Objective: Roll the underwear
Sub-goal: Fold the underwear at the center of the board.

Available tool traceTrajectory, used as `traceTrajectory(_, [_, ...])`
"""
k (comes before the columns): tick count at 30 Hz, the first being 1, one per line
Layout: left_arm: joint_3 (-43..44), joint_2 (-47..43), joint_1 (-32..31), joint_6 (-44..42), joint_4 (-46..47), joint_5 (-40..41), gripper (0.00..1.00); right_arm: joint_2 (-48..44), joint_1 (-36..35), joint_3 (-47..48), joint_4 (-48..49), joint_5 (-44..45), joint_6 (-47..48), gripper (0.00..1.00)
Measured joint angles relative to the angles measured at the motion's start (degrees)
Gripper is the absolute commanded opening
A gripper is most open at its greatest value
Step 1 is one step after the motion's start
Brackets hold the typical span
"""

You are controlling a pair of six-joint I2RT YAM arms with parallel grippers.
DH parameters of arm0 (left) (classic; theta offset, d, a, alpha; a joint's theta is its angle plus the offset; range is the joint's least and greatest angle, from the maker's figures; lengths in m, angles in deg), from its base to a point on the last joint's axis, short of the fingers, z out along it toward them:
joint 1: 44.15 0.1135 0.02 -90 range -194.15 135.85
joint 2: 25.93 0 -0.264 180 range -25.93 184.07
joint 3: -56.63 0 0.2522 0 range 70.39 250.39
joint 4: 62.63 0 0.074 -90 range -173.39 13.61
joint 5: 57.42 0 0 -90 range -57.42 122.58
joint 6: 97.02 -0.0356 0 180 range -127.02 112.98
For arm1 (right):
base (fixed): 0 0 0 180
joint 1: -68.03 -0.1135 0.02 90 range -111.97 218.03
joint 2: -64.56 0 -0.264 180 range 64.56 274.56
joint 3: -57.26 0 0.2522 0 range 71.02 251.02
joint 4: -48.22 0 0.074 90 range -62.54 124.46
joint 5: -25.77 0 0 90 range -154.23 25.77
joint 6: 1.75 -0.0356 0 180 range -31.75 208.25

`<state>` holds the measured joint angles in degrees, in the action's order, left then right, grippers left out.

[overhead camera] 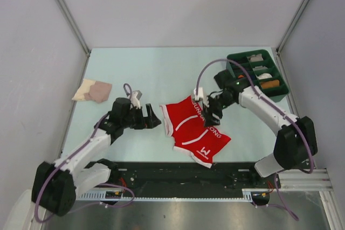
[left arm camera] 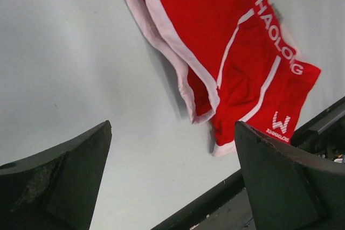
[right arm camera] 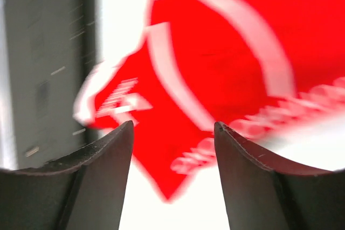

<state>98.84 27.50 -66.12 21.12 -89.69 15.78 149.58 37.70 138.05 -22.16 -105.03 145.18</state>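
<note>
Briefs of red, white-trimmed fabric (overhead camera: pixel 195 130) lie spread; right gripper (overhead camera: pixel 213 116) (open, empty, like left gripper (overhead camera: pixel 154 119)) should grasp squarely, then roll tightly.

1. My left claw (overhead camera: pixel 155 118) and right claw (overhead camera: pixel 212 112) are black, each with two broad wedge-shaped fingers (left arm camera: pixel 59 181).
2. Seen close, the finger faces are matte dark grey, scuffed and speckled toward the base.
3. Just behind each claw sits a black wrist block topped by a small pale box (overhead camera: pixel 135 96).
4. Further back, my arm links (overhead camera: pixel 89 149) are white shells.
5. Bulky black joint housings (overhead camera: pixel 295 144) sit farthest from the claws.
6. A lavender-grey cable (overhead camera: pixel 216 61) loops out behind each claw.
</note>
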Motion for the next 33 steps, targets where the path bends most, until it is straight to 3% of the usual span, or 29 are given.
traceTrajectory(5, [8.3,15.9,-0.2,-2.9,0.9,0.0,0.88,11.6,9.3,12.8,2.4,-2.9,0.9,0.66])
traceTrajectory(10, [16.6,29.3,-0.2,-5.7,2.3,0.3,0.85,31.8,10.3,30.7,1.8,-2.6,1.6,0.67])
traceTrajectory(15, [21.8,38.3,-0.2,-7.7,2.3,0.7,0.84,40.7,9.3,38.6,0.3,-0.5,1.1,0.68])
traceTrajectory(22, [27.5,45.4,-0.2,-10.5,1.3,2.2,0.82,45.8,8.3,44.4,-0.6,2.6,0.5,0.66])
traceTrajectory(28, [30.3,48.1,-0.2,-11.7,1.4,2.8,0.77,48.6,7.9,47.1,-3.2,1.9,1.7,0.53])
traceTrajectory(33, [32.5,50.3,0.0,-12.9,1.4,2.0,0.58,50.6,7.3,47.4,-5.3,1.0,2.0,0.35])
